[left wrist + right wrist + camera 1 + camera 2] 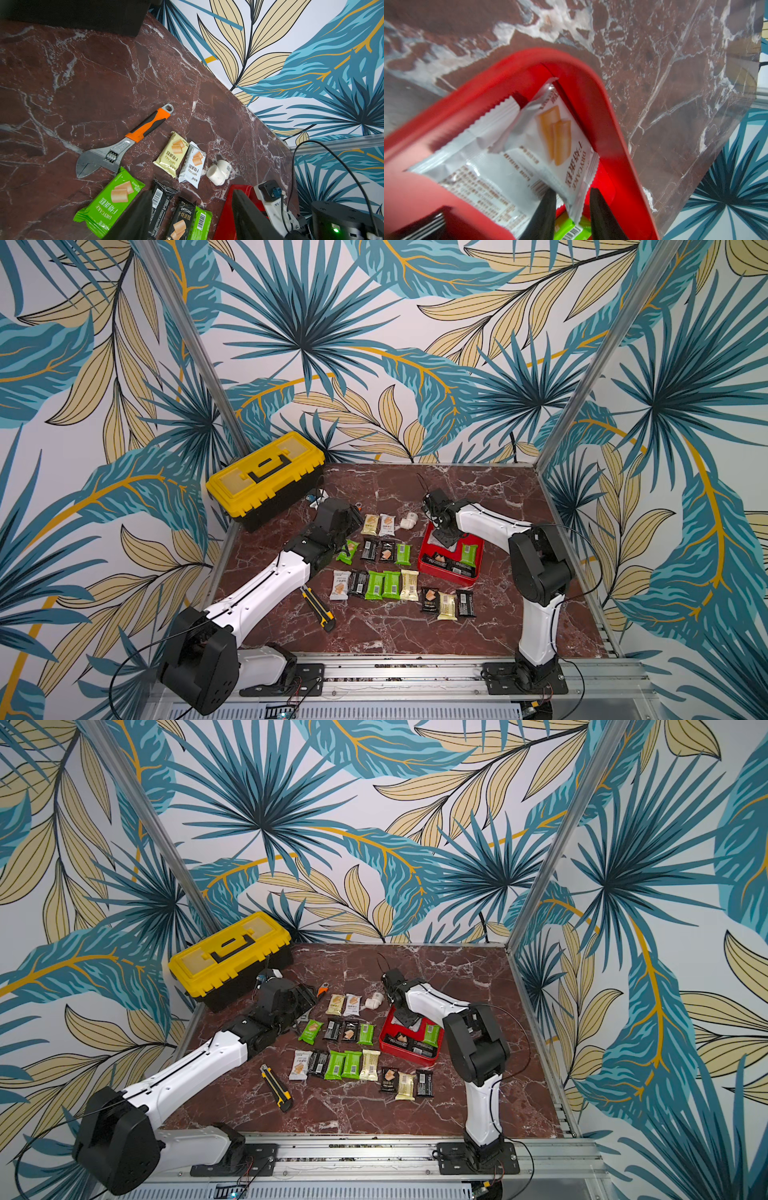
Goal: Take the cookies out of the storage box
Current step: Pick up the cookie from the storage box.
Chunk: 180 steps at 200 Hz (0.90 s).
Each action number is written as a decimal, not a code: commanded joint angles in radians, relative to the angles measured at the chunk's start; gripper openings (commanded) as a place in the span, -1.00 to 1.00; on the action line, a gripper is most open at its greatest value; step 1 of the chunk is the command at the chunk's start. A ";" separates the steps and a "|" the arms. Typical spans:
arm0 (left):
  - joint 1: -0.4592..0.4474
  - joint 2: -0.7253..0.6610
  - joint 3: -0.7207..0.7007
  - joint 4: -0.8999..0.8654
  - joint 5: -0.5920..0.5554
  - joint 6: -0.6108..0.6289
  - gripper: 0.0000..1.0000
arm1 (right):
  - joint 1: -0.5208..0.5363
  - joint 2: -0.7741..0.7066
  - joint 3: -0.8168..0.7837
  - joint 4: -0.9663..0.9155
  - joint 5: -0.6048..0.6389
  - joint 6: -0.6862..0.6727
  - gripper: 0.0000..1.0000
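The red storage box point(449, 577) point(409, 1056) sits right of centre on the marble table. My right gripper point(572, 192) reaches into its far corner point(444, 541). Its fingers stand either side of the end of a white cookie packet point(556, 145), with a gap showing at one finger. A second white packet point(483, 166) and a green one point(566, 228) lie under it. Several black packets also lie in the box. Several cookies point(386, 585) lie in rows on the table. My left gripper point(191, 218) hangs open and empty over the middle row point(353, 524).
A yellow-lidded toolbox point(266, 477) stands at the back left. A utility knife point(318, 608) lies beside my left arm. An orange-handled wrench point(124, 143) and a white pipe elbow point(218, 172) lie behind the cookie rows.
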 commanded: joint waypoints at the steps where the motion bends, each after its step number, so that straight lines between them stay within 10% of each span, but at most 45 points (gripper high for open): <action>1: 0.006 -0.029 -0.036 -0.001 -0.022 -0.002 0.31 | 0.004 0.023 0.013 0.009 0.023 -0.021 -0.41; 82: 0.007 -0.037 -0.030 -0.004 -0.032 0.000 0.31 | 0.003 -0.023 -0.001 0.009 0.006 -0.021 -0.87; 180: 0.007 -0.037 -0.033 -0.033 -0.059 -0.047 0.31 | 0.014 -0.275 -0.104 -0.120 -0.132 0.171 -0.98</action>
